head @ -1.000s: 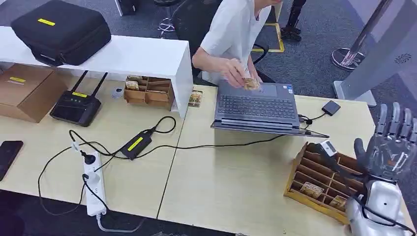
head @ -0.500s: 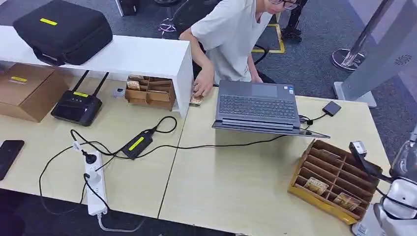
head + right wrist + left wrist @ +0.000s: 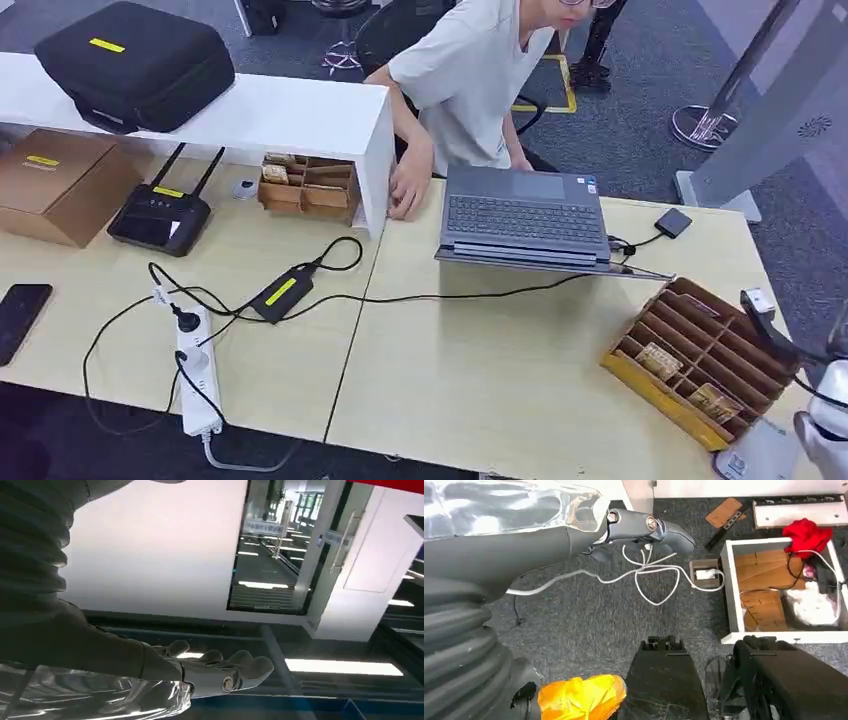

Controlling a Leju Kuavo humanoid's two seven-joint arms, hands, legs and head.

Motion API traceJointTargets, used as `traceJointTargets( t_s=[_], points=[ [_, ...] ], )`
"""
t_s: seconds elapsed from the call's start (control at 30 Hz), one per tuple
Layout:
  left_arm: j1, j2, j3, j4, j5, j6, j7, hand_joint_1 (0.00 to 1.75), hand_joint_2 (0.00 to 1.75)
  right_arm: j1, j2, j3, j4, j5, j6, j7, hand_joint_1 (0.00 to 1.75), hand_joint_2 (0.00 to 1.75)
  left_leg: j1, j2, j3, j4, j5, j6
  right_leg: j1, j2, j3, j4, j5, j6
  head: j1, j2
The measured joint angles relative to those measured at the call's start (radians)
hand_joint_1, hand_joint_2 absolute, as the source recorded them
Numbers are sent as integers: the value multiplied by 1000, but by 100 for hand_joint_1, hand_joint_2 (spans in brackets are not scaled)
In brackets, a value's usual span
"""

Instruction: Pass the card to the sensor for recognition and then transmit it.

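Small tan cards (image 3: 659, 360) lie in a slotted wooden tray (image 3: 655, 392) on the pale tabletop (image 3: 480, 360); the right hand (image 3: 220, 672), spread and empty, is raised well apart.

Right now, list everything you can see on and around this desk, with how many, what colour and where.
Laptop: one, grey, open, far middle of the desk.
Wooden card tray: one, brown with a yellow front rim, near right corner, a few cards in its slots.
Small wooden organiser: one, brown, under the white shelf.
Black case: one, on the shelf.
Cardboard box: one, brown, far left.
Router: one, black, beside the box.
Power strip: one, white, near left.
Phone: one, black, left edge.
Person: one, white shirt, behind the desk.
Left robot hand: grey, empty, above the floor.
Right robot hand: grey, empty, raised.
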Motion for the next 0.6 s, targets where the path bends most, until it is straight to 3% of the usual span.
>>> traceJointTargets(
  t_s=[0.13,0.23,0.4,0.5,0.6],
  points=[
    [5,-11,44,-5,-44,-88,9,0,175,32,-63,-65,75,0,97,4,0,175,3,-7,4,0,-2,3,3,-6,8,-7,-1,1,1,0],
    [16,-21,69,-5,-76,-112,7,0,175,164,-110,-149,151,0,161,5,0,175,5,-22,-2,0,-1,5,3,-21,12,-11,-1,3,2,0],
    [26,-24,93,-6,-111,-127,-4,0,175,352,-128,-332,246,0,132,5,0,175,-1,-16,-10,-1,-2,10,-2,-15,4,-9,1,7,1,0],
    [32,-24,103,-7,-122,-128,-9,0,175,413,-125,-422,273,0,96,5,0,175,-2,-10,-10,-3,-3,9,-2,-10,0,-8,1,7,0,0],
    [39,-26,116,-9,-130,-134,-12,0,175,427,-104,-508,272,0,2,-51,0,175,-2,-2,-9,-4,-4,8,-2,-1,-1,-8,1,7,0,0]
  ],
)
